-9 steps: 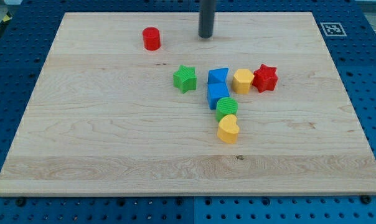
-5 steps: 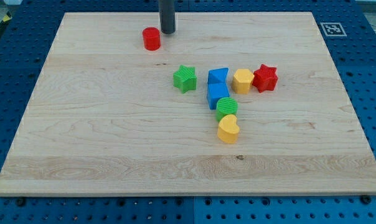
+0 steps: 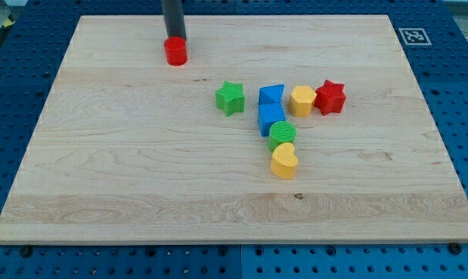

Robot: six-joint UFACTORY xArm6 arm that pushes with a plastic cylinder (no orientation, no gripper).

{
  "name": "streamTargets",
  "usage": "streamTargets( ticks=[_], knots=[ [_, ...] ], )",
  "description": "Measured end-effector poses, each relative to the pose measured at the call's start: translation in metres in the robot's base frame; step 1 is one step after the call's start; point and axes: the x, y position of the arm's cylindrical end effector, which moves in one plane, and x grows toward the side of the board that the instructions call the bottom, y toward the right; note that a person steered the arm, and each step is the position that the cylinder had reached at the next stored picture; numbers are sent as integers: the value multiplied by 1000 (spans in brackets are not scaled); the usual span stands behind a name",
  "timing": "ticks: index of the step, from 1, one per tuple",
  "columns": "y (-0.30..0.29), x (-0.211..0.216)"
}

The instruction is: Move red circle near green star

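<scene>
Wooden tabletop (image 3: 141,178) on blue pegboard. Red circle (image 3: 175,52) sits toward the view's top left, touching my tip (image 3: 174,39) at its 12 o'clock; end effector a bare rod, holding nothing. Green star (image 3: 230,98) lies well apart at the circle's 4 o'clock.

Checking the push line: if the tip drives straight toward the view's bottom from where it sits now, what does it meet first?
My tip sits right at the red circle, on its top side, seemingly touching. Straight down the view it meets that first; the green star lies off to the right of that line.
</scene>
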Motion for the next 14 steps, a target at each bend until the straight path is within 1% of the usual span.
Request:
streamTargets(
  ticks=[1,2,3,5,9,11,14],
  knots=[
    [-11,7],
    [-4,21],
    [18,22],
    [21,46],
    [55,50],
    [58,50],
    [58,68]
  ],
)
